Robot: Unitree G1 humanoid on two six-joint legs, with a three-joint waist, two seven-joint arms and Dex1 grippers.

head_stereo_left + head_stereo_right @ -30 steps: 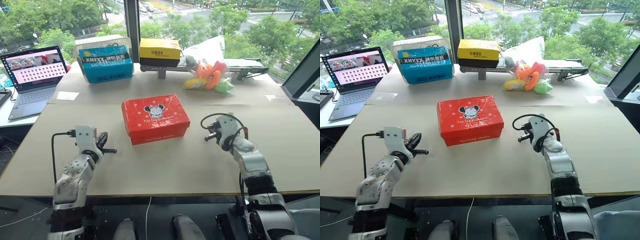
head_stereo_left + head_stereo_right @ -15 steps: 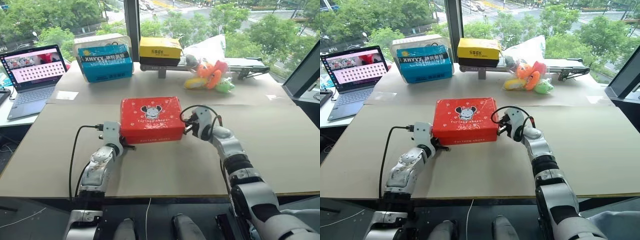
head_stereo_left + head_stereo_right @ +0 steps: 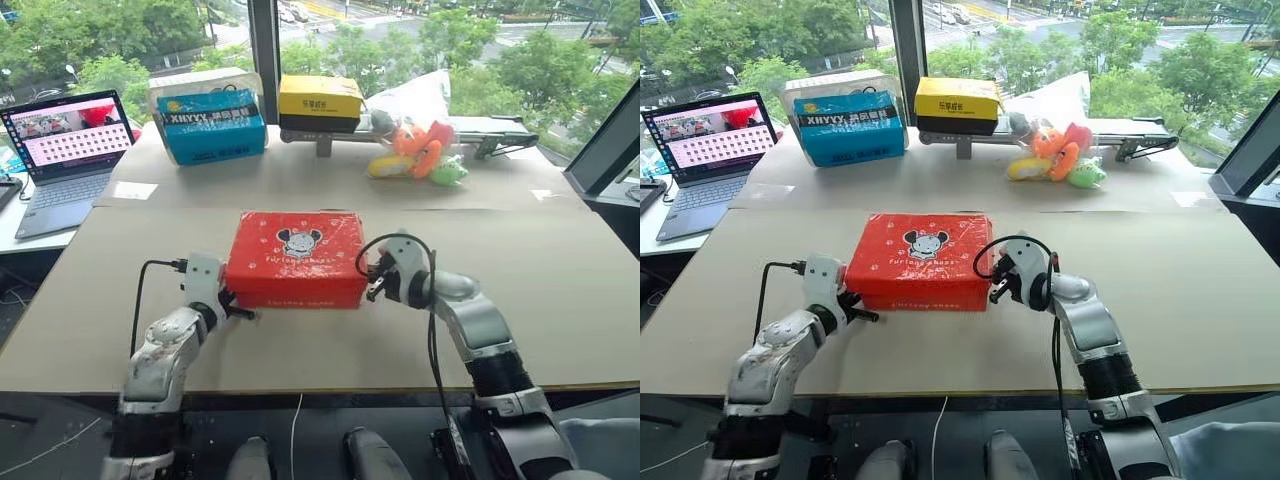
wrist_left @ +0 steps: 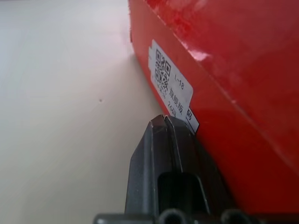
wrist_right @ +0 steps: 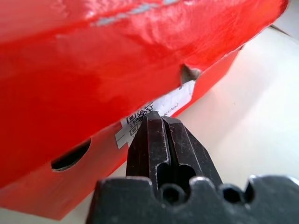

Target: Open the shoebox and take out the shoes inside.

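We find the shoebox (image 3: 297, 258), lid on, at the middle of the tabletop (image 3: 560, 300) toward its near edge, with the left tool (image 3: 240, 312) and the right tool (image 3: 372, 285), each with fingers pressed together, set against its left and right ends.

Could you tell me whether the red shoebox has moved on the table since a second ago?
Yes. The shoebox has slid toward the table's near edge and slightly left, away from the yellow-and-black box, with the shut left gripper and right gripper at its ends.
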